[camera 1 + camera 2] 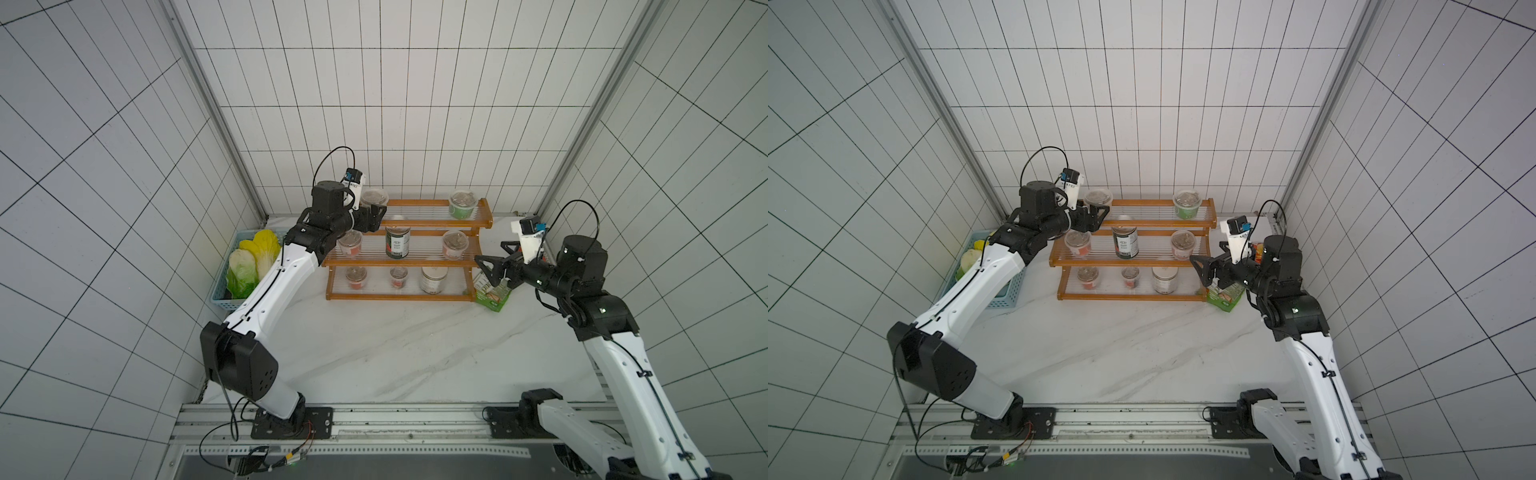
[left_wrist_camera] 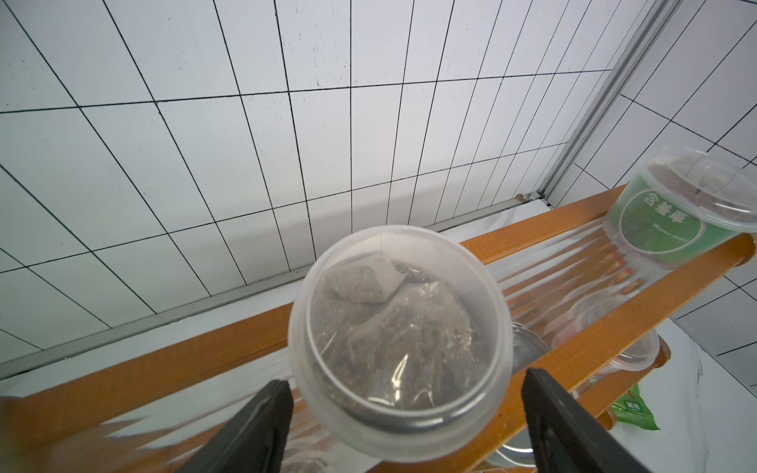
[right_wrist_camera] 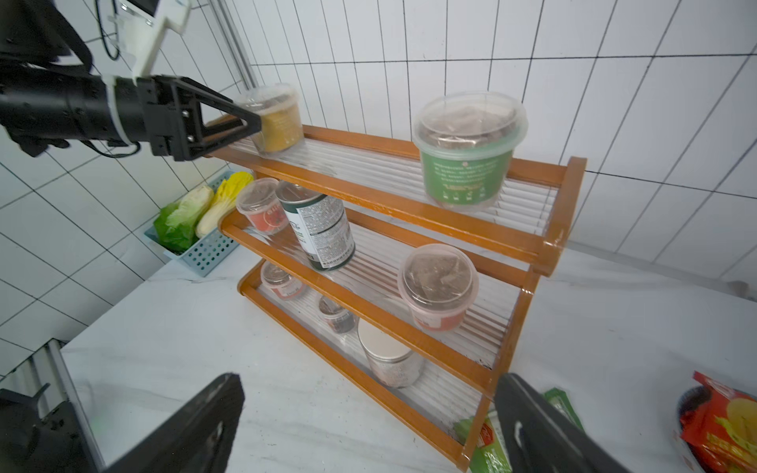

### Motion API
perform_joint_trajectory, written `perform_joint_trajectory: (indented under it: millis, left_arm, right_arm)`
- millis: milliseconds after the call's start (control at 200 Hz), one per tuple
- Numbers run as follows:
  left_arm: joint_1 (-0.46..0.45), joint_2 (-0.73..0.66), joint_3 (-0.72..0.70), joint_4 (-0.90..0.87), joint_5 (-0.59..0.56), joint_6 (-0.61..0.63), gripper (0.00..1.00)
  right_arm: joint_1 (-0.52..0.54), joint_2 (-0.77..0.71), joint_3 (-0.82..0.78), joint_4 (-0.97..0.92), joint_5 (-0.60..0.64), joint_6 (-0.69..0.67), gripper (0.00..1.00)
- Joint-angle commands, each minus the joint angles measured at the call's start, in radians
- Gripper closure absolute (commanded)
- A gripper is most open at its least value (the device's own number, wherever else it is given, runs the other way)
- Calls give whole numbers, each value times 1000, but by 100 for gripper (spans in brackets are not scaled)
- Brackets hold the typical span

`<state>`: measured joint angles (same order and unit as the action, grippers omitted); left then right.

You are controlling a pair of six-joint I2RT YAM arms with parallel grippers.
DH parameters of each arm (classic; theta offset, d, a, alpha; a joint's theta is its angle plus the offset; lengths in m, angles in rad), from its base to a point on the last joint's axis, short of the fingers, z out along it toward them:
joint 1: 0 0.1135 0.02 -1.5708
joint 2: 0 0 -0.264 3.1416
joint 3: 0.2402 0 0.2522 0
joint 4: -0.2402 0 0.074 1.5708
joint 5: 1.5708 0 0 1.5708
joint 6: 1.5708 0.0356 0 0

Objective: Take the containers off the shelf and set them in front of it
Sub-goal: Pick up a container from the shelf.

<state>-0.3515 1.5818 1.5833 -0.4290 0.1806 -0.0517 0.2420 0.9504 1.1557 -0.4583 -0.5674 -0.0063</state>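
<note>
White tiled walls (image 1: pixel 374 104) enclose a white marbled tabletop (image 1: pixel 395 353). The three-tier orange-brown wooden shelf (image 1: pixel 399 296) runs lengthwise from the left gripper (image 2: pixel 405 381) towards the right gripper (image 3: pixel 368 381). All the containers stand on it, upright with lids up. The clear yellow-labelled cup (image 2: pixel 401 311) sits on the top tier between the left jaws, which are spread to either side with a gap showing. The right jaws gape empty. The shelf's end post stands ahead of them, and a flat green packet (image 1: pixel 494 297) lies beneath.

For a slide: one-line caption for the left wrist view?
Left gripper, fingers open, flanks a clear lidded cup on the top tier of the shelf; green-labelled cup beyond.
</note>
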Motion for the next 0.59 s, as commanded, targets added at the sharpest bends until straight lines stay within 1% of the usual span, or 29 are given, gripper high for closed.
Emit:
perform_joint_trajectory:
  millis: [0,195,435,590]
  left_arm:
    - [2,34,-17,50,16,13,15]
    - [2,65,-20,88,12,3,16]
    - [0,87,-34,141,38,28,21]
    - [0,98,-39,154,39,51,30]
  right_arm:
    - [0,28,63,-19,-92,23,1]
    - [2,48,82,-13,-100,12,1]
    - [2,54,84,-13,-95,0,1]
    - [2,58,86,-10,-96,-1,1]
